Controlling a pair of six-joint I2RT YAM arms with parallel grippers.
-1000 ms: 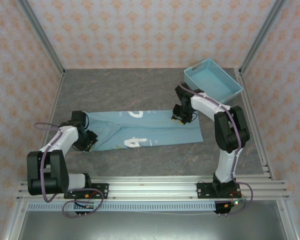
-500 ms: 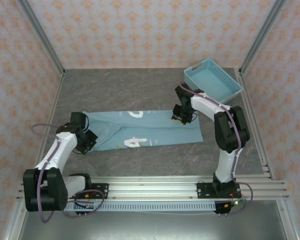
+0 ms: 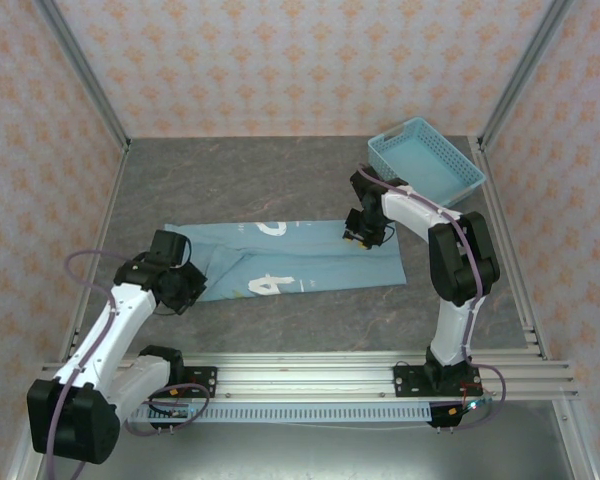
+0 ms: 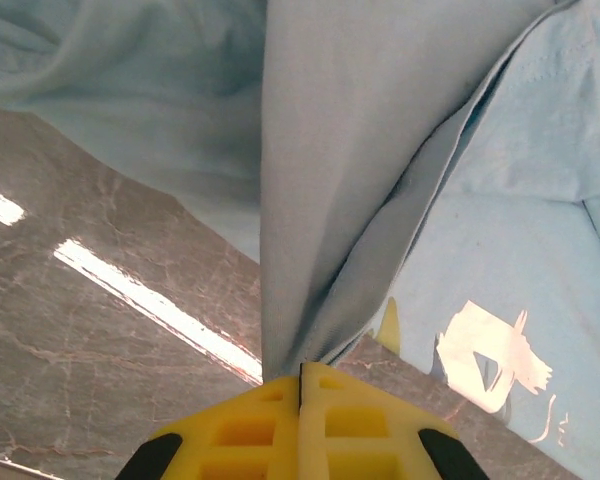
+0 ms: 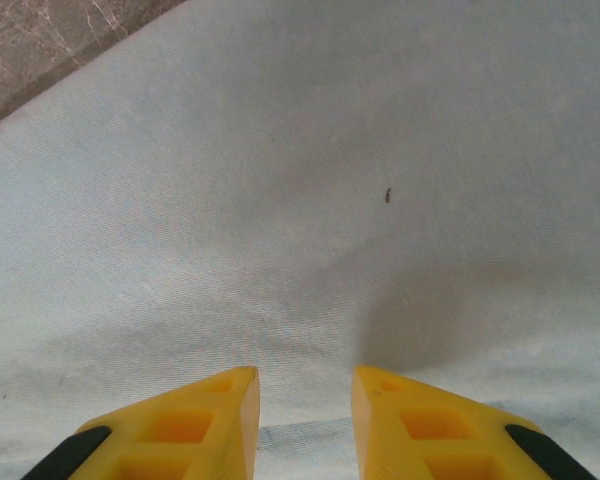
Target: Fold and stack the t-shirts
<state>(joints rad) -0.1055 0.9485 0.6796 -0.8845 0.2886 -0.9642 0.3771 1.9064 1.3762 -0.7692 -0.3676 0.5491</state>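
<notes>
Item: one t-shirt (image 3: 310, 255), of soft light teal-blue cloth.
Print: white lettering, seen in two patches near the middle of the cloth.
Pose: folded lengthwise into a long band and laid flat, left to right.
Place: the middle of the grey surface (image 3: 280, 180).
Left end: gathered into a raised fold and pinched in the left pincer (image 4: 301, 372).
Right end: laid flat and smooth.

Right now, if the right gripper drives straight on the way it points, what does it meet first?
The t-shirt: the right gripper, jaws apart, points straight at the flat cloth, nothing between. It looks very close, maybe touching; depth is unclear.
</notes>
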